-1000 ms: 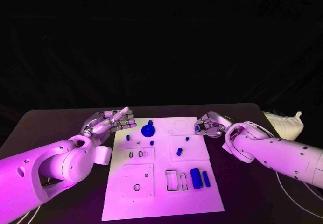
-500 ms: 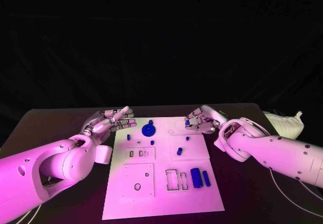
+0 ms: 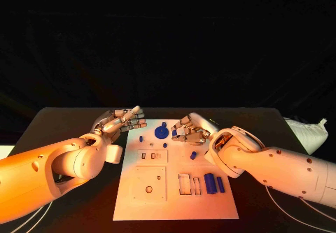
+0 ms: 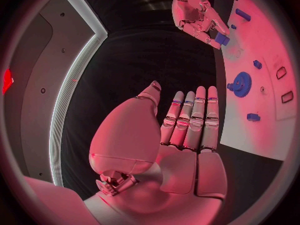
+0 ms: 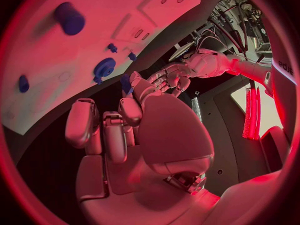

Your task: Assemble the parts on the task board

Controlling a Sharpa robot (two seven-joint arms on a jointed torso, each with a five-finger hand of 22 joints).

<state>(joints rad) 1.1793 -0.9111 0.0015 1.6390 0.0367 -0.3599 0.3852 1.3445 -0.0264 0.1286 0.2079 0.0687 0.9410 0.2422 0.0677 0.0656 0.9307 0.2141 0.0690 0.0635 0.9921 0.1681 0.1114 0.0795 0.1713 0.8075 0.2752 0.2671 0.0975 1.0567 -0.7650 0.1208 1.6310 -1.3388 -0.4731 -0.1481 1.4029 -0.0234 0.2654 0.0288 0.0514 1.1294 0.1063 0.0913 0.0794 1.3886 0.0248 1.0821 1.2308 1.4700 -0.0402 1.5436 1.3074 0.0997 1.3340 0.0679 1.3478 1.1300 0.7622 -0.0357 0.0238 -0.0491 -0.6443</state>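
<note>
Your right hand (image 3: 190,130) hangs over the far part of the task board (image 3: 175,204), fingers curled on a small blue part (image 4: 221,38) pinched at the fingertips; the left wrist view shows it plainly. Your left hand (image 3: 120,121) holds nothing, fingers straight and side by side but not closed, just off the board's far left corner.

On the board: a blue gear (image 3: 161,131) sits near the far edge, just beside the right hand. Two small blue pegs (image 3: 141,139) lie on the left-hand side of the board toward the far edge. One short blue piece (image 3: 193,155) lies toward the right edge at mid-board. Two longer blue bars (image 3: 210,183) lie side by side near the right edge, next to two empty rectangular slots (image 3: 184,184).

Judgement on handling: the held part looks rigid, light and smooth-sided, so it may twist or slip in a fingertip pinch. Grip it across its sides, leaving the lower end free for seating. Which recess it belongs to cannot be told here. The bars want holding at mid-length to stay level.
</note>
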